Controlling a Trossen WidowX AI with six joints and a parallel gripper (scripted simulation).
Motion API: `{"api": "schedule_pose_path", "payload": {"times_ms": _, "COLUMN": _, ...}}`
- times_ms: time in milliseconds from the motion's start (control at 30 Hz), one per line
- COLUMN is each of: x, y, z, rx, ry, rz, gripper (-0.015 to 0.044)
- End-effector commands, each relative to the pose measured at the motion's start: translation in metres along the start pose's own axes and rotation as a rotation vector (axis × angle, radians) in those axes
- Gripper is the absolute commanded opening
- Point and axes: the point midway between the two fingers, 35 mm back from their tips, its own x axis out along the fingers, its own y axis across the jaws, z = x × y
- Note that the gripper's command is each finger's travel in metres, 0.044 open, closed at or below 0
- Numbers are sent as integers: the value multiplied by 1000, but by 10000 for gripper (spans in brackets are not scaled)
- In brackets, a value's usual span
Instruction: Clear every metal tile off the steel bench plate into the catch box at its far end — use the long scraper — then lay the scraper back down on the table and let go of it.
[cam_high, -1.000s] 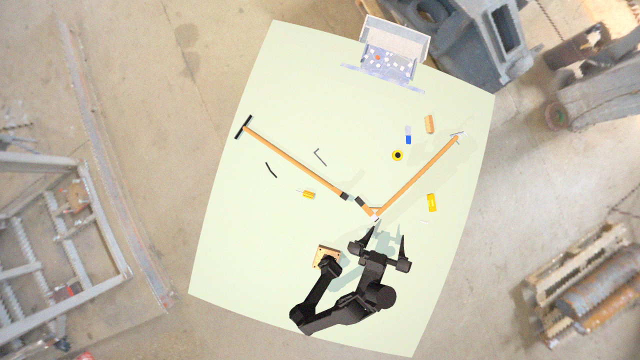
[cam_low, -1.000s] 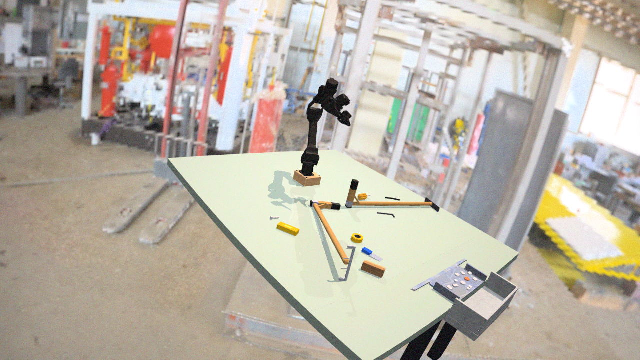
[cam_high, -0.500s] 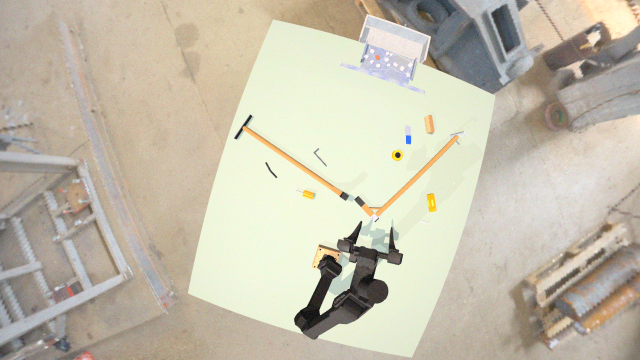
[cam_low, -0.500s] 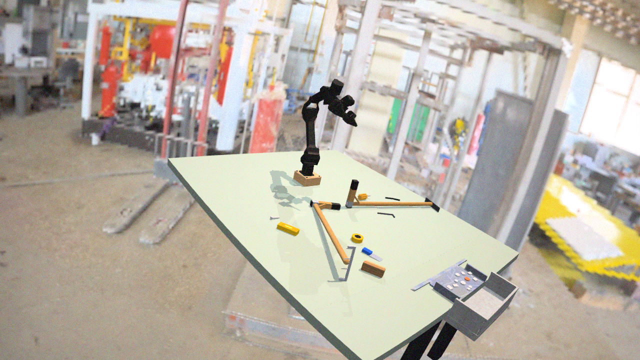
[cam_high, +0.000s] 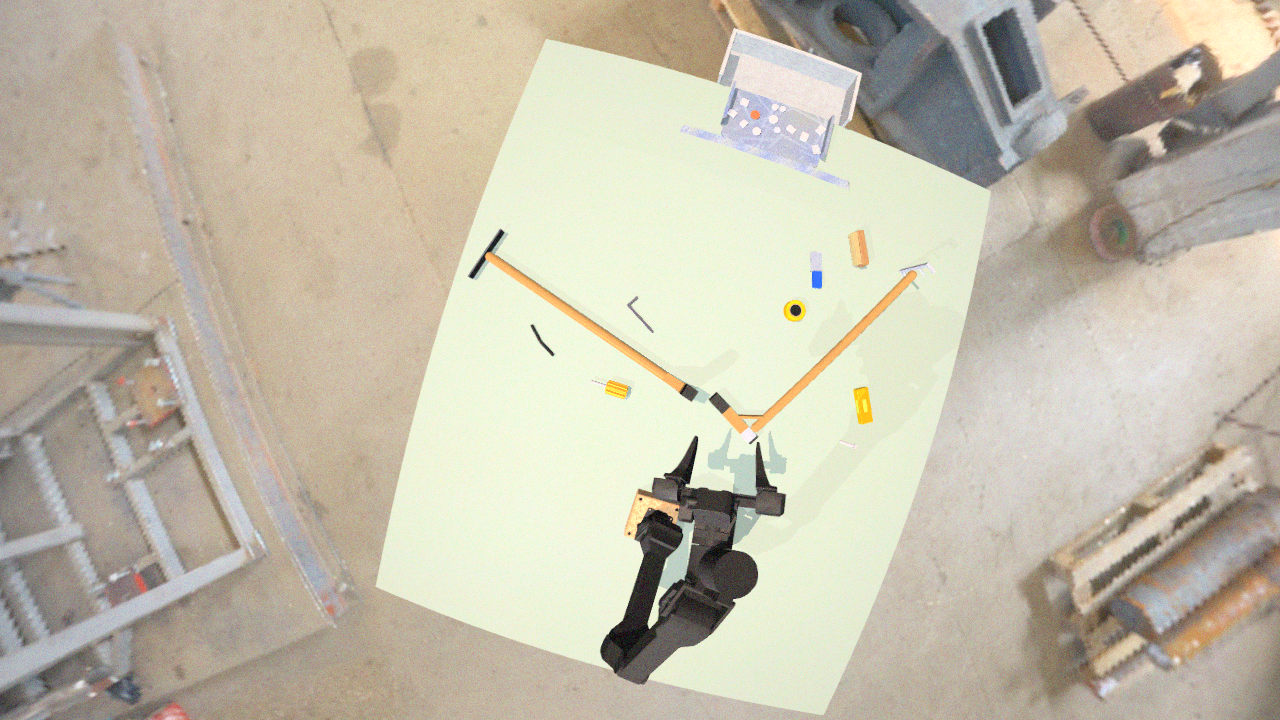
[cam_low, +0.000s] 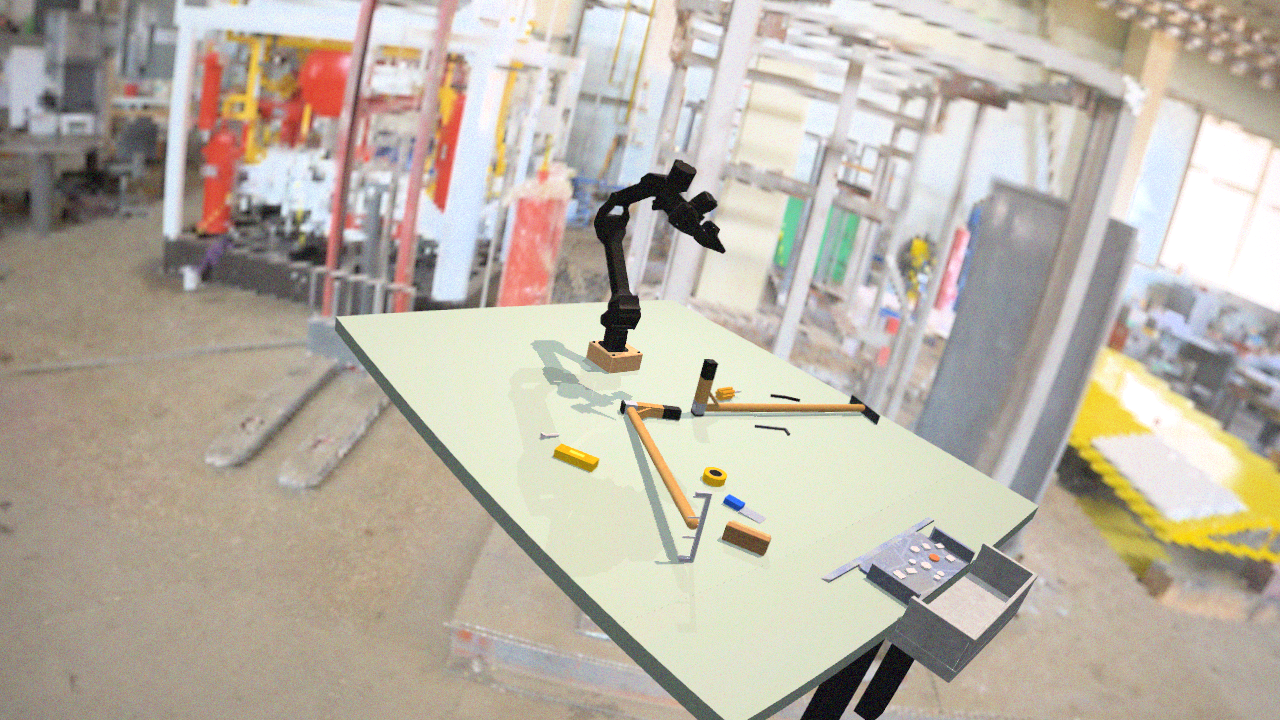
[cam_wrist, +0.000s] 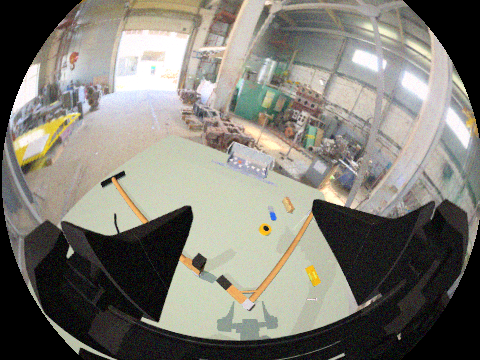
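My gripper (cam_high: 726, 441) (cam_low: 720, 250) (cam_wrist: 254, 210) is open and empty, high above the table. One long wooden-handled tool (cam_high: 581, 319) (cam_low: 778, 407) lies left with a wide black head; its short grip stands upright. Another (cam_high: 834, 351) (cam_low: 659, 461) (cam_wrist: 284, 260) lies right with a grey metal head; its short grip lies low near the gripper's shadow. I cannot tell for certain which is the scraper. The steel plate (cam_high: 765, 148) (cam_low: 893, 559) at the far end bears several pale tiles (cam_high: 773, 119) and one orange tile (cam_high: 755, 114) (cam_low: 934, 557). The catch box (cam_high: 792, 51) (cam_low: 930, 637) adjoins its far edge.
Between the tools and right of them are a yellow-black ring (cam_high: 786, 313), a blue-handled tool (cam_high: 816, 279), a wooden block (cam_high: 859, 248) and a yellow block (cam_high: 862, 404). A hex key (cam_high: 641, 317), a yellow screwdriver (cam_high: 617, 389) and a black strip (cam_high: 540, 341) lie around the left tool.
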Motion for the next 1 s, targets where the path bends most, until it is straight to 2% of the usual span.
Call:
{"api": "schedule_pose_path", "payload": {"times_ms": 0, "x": 0, "y": 7, "z": 2, "rx": 7, "ry": -5, "rz": 18, "gripper": 440}}
{"api": "schedule_pose_path", "payload": {"times_ms": 967, "x": -6, "y": 74, "z": 23, "rx": 36, "ry": -70, "rz": 232, "gripper": 440}}
